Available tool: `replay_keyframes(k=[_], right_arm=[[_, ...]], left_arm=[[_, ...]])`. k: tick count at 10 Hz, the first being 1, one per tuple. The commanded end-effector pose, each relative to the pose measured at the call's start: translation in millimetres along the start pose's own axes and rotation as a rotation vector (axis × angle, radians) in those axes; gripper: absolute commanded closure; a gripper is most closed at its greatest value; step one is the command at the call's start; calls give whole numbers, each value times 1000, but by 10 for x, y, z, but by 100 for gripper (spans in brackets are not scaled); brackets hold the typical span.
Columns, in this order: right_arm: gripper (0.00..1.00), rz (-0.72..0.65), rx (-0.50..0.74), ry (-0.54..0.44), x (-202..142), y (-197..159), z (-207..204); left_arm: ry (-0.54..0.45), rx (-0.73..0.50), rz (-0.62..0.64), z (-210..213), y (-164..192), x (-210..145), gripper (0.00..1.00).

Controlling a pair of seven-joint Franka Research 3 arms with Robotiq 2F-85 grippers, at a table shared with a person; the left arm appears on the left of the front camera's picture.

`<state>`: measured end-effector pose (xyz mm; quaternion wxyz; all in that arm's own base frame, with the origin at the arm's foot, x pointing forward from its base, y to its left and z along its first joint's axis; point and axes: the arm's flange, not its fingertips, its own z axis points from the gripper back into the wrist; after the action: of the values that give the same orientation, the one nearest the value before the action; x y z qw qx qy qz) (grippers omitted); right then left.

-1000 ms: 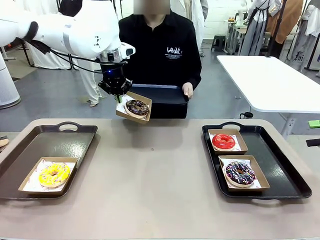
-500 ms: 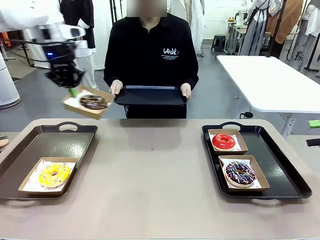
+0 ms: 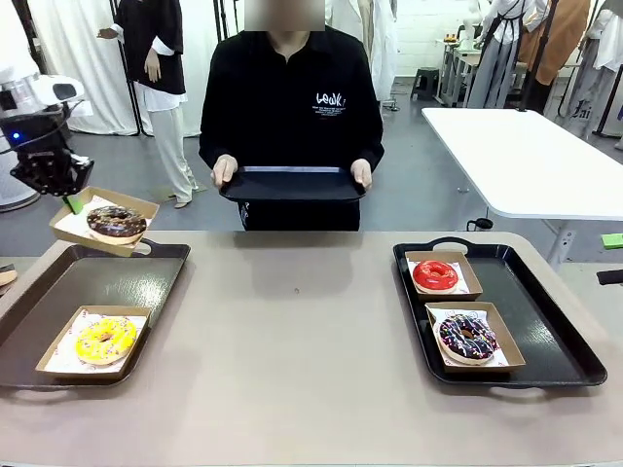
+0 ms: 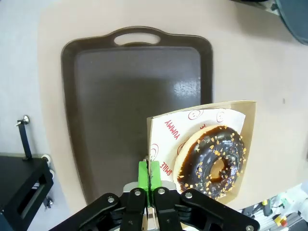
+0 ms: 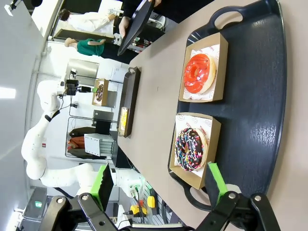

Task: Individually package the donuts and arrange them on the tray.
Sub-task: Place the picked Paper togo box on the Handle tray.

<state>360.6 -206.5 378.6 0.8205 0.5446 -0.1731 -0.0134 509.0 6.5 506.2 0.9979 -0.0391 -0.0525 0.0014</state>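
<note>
wrist view shows nut bits on the chocolate donut; left gripper pinches its box edge, right gripper gapes wide, empty.

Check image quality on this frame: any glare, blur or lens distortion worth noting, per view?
Front view: sharp and evenly lit, soft shadows under the cardboard boxes, a patch blurs the person's head. Left wrist view: a pale sheen on the brown tray, whose edges bow from the wide lens; the chocolate donut is crisp. Right wrist view: rolled sideways, a faint sheen on the black tray, background stretched.

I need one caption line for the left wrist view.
Left gripper shut on a cardboard box with a chocolate donut, above the brown tray.
</note>
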Motion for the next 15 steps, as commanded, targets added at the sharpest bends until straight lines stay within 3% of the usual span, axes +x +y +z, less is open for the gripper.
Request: replay_keyframes(k=[1, 11, 15], right_arm=[[0, -17, -10, -4, 5, 29, -17], [0, -17, -10, -4, 5, 29, -17], [0, -17, -10, -4, 5, 29, -17]], left_arm=[[-21, 13, -33, -151, 114, -111, 99], [-9, 10, -13, -190, 120, -42, 99], [-30, 81, -10, -654, 134, 21, 99]])
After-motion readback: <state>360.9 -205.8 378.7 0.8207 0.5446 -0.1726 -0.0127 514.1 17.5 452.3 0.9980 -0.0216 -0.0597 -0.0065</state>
